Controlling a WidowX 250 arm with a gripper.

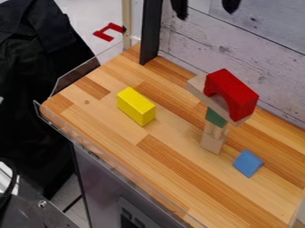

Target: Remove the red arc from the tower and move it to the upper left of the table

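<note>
We hold the gripper (205, 6) with jaws wide apart, likely to straddle the arc (231, 85), propped below them by the tower (216, 117).

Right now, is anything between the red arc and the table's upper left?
Yes, the yellow block sits on the table roughly between the red arc and there. Carried high, the arc should probably clear it.

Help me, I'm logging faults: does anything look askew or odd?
The tower looks top-heavy: a wide plank and the red arc sit on a slim column. Beyond the table at upper left, a red bracket-shaped thing looks stray.
</note>
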